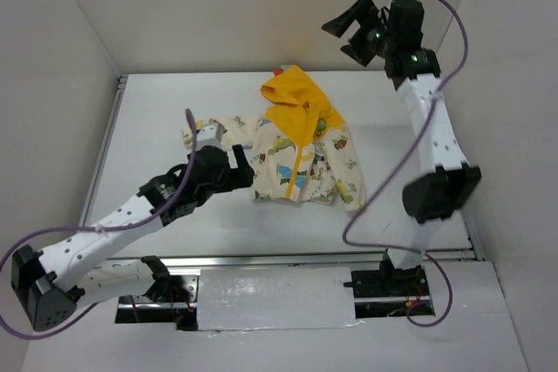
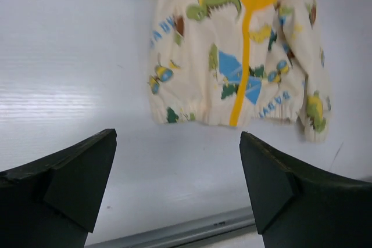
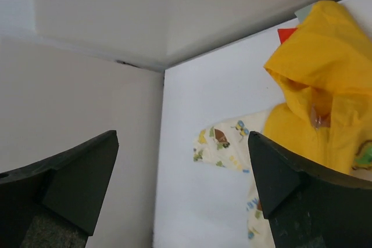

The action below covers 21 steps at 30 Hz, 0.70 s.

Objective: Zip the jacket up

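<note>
The jacket (image 1: 301, 150) lies flat at the table's middle, cream with cartoon prints, its yellow hood (image 1: 292, 93) toward the back wall. Its yellow zipper (image 2: 240, 74) runs closed from the hem up to the yellow lining; the clear pull (image 3: 316, 118) sits near the collar. My left gripper (image 1: 242, 161) is open and empty, well above the table just left of the jacket's hem (image 2: 232, 117). My right gripper (image 1: 349, 28) is open and empty, raised high near the back right wall, well above the hood (image 3: 325, 45).
White walls enclose the table on the left, back and right. A metal rail (image 2: 186, 230) runs along the front edge. The jacket's left sleeve (image 1: 205, 132) stretches out toward the left; the right sleeve (image 1: 353, 185) hangs down the right side.
</note>
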{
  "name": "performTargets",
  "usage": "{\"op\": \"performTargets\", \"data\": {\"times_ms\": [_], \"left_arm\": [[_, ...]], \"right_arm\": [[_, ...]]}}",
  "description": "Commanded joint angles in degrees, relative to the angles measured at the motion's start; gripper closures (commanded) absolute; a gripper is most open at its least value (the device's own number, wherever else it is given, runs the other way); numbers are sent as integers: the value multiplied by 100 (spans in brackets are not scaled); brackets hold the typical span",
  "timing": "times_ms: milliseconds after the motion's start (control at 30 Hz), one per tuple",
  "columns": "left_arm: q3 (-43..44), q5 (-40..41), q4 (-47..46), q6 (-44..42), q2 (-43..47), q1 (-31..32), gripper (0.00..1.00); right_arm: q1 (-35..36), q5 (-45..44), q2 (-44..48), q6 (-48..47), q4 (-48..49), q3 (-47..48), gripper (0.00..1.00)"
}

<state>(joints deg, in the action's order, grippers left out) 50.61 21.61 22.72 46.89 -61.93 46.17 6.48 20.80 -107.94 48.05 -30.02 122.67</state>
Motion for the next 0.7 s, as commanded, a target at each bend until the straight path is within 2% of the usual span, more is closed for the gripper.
{"op": "performTargets", "data": {"times_ms": [0,67,100,167,267,367,467,600,667], "left_arm": [[711,1240,1407,627,479,-396,0],[976,1399,1725,619,752,-617,1],[1282,1425,2058,550,840,-853,1],[1635,1697,2446,497,1068,-1170,1],[2450,2162,3149,452,1411,-1365,1],[2909,2506,3739,374,1771,-1374,1],[3051,2454,3968,49,2141,-1374,1],[2902,2410,4187,-277,2685,-1365,1],[2710,2410,4232,-417,2931,-1365,1]], "right_arm": [[474,-794,2268,-1399,-391,-1386,0],[774,-1260,3204,-1745,-197,-2340,0],[1028,-1567,4079,-2008,-215,-3127,0],[1276,-1850,4875,-2081,-486,-3722,0],[1488,-1939,6595,-2168,-1013,-4732,0],[1488,-2245,7582,-2343,-1689,-4849,0],[1488,-2703,8085,-2607,-2428,-4535,0],[1488,-3028,8306,-2775,-3210,-4164,0],[1488,-3090,8456,-2827,-3291,-4198,0]]}}
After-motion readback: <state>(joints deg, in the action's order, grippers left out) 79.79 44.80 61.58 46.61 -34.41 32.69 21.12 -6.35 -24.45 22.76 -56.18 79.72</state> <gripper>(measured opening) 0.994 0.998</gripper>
